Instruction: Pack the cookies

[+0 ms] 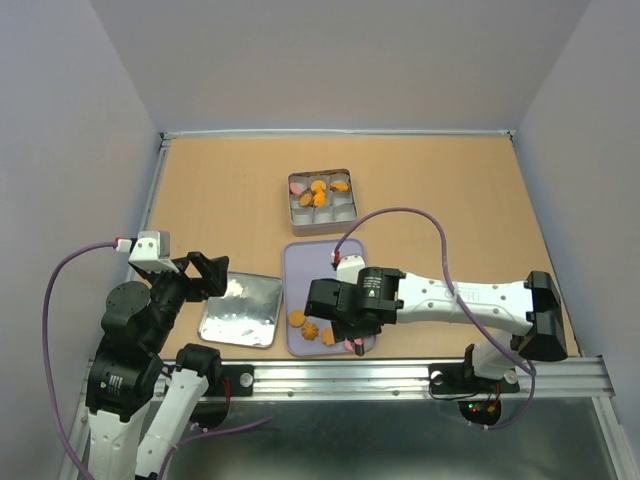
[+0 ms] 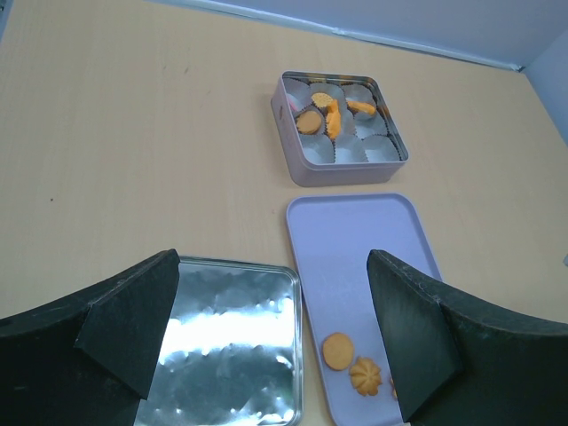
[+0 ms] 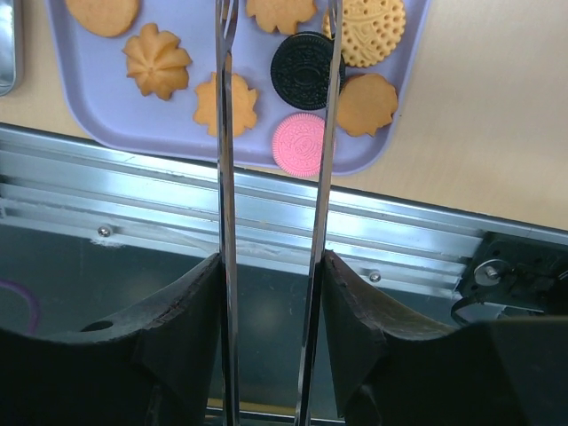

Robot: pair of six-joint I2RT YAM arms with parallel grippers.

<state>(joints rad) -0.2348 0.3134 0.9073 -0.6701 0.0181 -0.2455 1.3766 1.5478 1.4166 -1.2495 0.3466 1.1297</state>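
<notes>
The packing is partly done. A few cookies (image 3: 157, 60) already sit in the tin (image 2: 346, 175), in the upper middle of the top view; more wait on the tray (image 3: 89, 84) just below it.

The tin is square, open and lined with white paper cups (image 2: 380, 149). In the left wrist view the far and middle cups hold about five orange-brown pieces and a pink one at the left edge. The near row of cups looks empty. Its lid (image 2: 231, 346) lies flat on the surface (image 1: 230, 190), left of the tray.

The tray's far half is bare. Its near end, in the upper part of the right wrist view, carries eight cookies: five orange-brown rounds and flower shapes, a paler patterned round, a black round and a pink round. My guess is that these eight and the lid are what is left to do.

The right gripper (image 3: 271, 262) is clamped on metal tongs (image 3: 224, 177), whose arms stand slightly apart over the black round with nothing between them. The left gripper (image 2: 272, 266) is wide apart and empty, above the lid.
</notes>
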